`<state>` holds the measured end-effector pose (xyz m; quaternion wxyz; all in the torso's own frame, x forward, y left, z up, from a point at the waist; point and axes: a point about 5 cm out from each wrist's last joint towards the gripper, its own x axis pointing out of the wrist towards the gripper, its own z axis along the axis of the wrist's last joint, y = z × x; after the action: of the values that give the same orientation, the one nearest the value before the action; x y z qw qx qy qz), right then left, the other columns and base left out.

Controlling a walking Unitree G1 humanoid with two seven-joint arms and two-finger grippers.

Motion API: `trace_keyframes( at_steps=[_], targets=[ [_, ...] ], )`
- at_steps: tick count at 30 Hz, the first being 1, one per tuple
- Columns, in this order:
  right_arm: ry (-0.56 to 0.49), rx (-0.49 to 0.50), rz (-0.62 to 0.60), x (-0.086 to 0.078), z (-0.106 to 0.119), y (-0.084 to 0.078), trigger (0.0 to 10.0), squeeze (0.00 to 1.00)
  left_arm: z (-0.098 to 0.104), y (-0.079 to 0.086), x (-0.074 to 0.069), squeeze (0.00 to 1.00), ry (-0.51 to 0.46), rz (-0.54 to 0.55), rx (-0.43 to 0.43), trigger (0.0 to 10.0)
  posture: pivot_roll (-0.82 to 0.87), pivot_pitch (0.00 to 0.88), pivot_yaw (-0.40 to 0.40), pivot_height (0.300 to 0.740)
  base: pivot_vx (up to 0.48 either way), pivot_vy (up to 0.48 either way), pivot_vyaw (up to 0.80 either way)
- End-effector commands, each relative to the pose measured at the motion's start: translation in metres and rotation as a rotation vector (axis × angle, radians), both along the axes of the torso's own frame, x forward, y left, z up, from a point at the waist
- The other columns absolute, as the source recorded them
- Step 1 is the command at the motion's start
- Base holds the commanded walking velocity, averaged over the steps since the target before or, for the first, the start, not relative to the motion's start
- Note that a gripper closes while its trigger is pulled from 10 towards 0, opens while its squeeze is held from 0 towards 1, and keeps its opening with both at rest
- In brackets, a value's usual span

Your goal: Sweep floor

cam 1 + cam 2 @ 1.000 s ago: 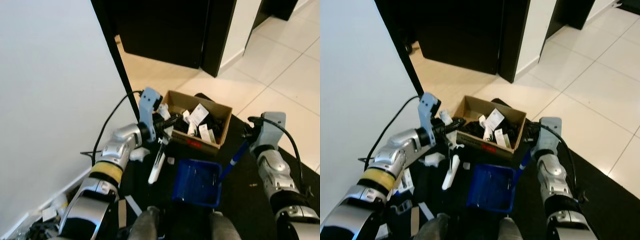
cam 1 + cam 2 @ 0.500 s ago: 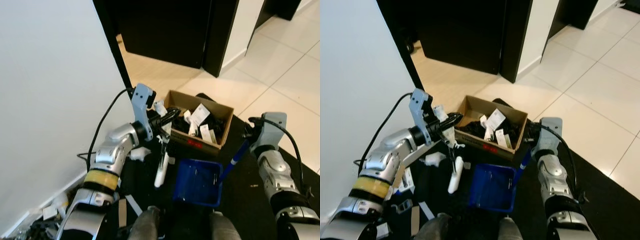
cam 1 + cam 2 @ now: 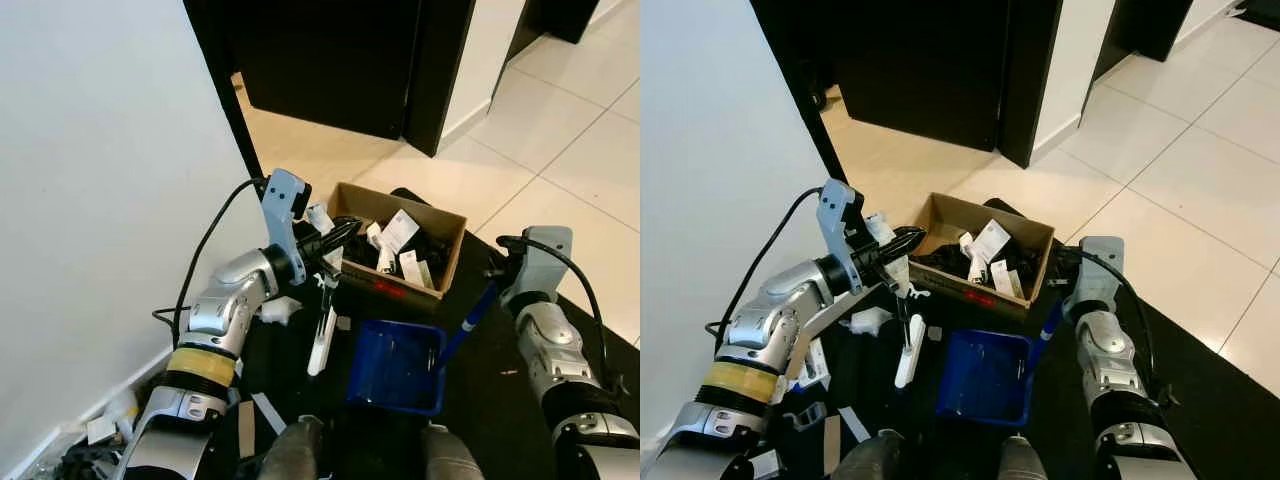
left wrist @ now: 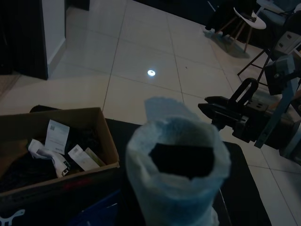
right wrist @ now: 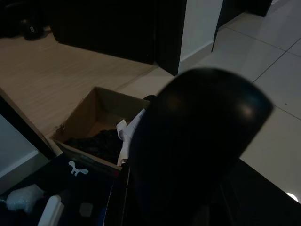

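The robot stands on a black mat (image 3: 520,400) beside a white wall (image 3: 100,180), with pale floor tiles (image 3: 590,130) and a dark doorway (image 3: 330,60) ahead. The left gripper (image 3: 335,235) is raised at the near left corner of a cardboard box (image 3: 440,262) that is full of black scraps and white paper tags. Its fingers are closed on the top of a broom, its long white head down on the mat just to the left of a blue dustpan (image 3: 395,365). In the left wrist view a crumpled white piece (image 4: 176,174) sits right in front of the camera, so the fingers themselves cannot be made out there. The dustpan rests on the mat just in front of the box, and its blue handle (image 3: 470,318) slopes up toward the right gripper (image 3: 497,268), which is closed around the upper end. In the right wrist view a dark rounded shape (image 5: 197,141) blocks most of the frame, with the box behind it. White paper scraps (image 3: 245,420) lie on the mat at the left, and more litter (image 3: 100,425) lies along the foot of the wall.
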<state>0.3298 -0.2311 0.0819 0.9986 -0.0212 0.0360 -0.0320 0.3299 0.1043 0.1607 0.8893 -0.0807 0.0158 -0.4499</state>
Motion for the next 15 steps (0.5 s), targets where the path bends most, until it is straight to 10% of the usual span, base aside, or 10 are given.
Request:
trace_keyframes(
  at_steps=[1,15],
  targets=[
    [-0.01,0.001,0.002,0.0006,0.0004,0.0015,10.0,0.0,0.004,0.0049,-0.002,0.0,-0.024,0.013,0.006,10.0,0.1,0.209,0.081,0.74,0.334,0.0,0.0],
    [-0.012,0.001,0.001,0.0006,0.0006,0.0011,10.0,0.0,0.0043,0.0046,-0.002,0.0,-0.023,0.018,0.009,10.0,0.09,0.208,0.081,0.74,0.327,0.0,0.0]
  ],
)
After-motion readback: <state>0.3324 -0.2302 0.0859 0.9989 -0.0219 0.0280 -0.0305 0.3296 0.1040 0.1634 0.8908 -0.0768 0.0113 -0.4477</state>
